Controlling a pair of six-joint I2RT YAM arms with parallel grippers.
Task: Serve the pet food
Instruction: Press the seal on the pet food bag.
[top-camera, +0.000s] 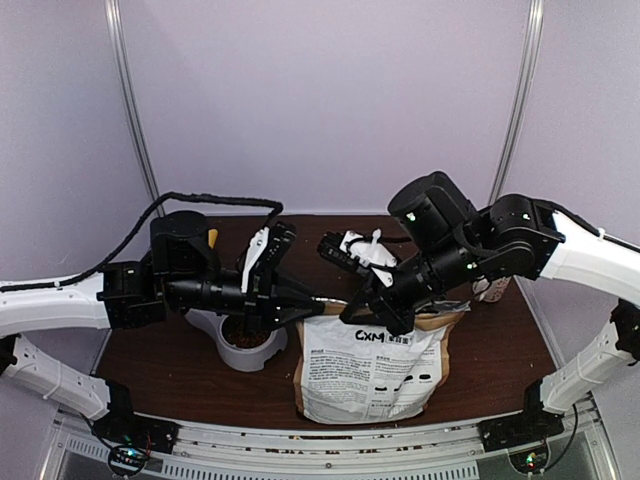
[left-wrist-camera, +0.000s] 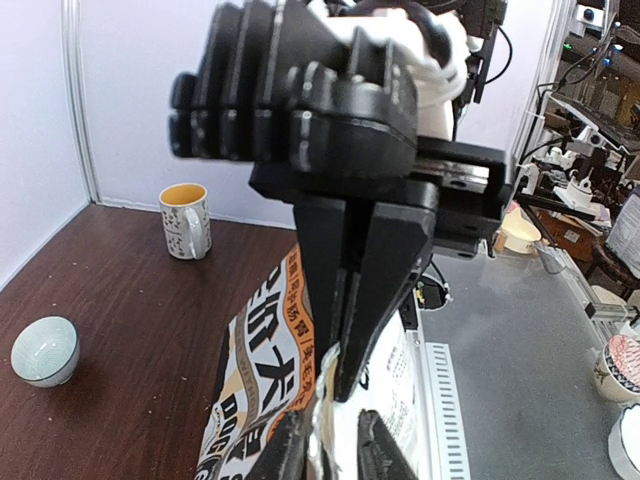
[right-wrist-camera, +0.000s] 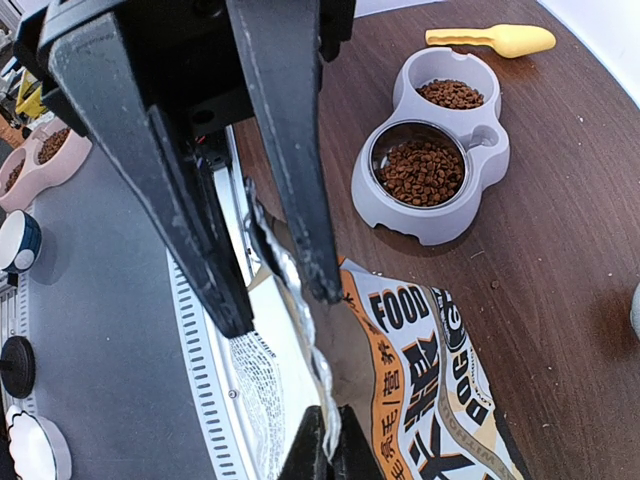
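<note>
The pet food is brown kibble (right-wrist-camera: 420, 170) filling both cups of a white double bowl (right-wrist-camera: 400, 215), also seen in the top view as the bowl (top-camera: 262, 358) left of the bag. The printed silver-white bag (top-camera: 370, 370) stands upright at the table's front. My right gripper (right-wrist-camera: 330, 442) is shut on the bag's crinkled top edge (right-wrist-camera: 300, 320). My left gripper (left-wrist-camera: 335, 440) stands closed, its fingers (left-wrist-camera: 285, 450) pinching the same edge. In the top view both grippers meet over the bag's top left corner (top-camera: 325, 305).
A yellow scoop (right-wrist-camera: 495, 40) lies beyond the double bowl. A spotted mug (left-wrist-camera: 185, 220) and a small pale bowl (left-wrist-camera: 45, 350) stand on the brown table (left-wrist-camera: 120, 300). A grey slotted rail (right-wrist-camera: 205, 360) runs along the table's near edge.
</note>
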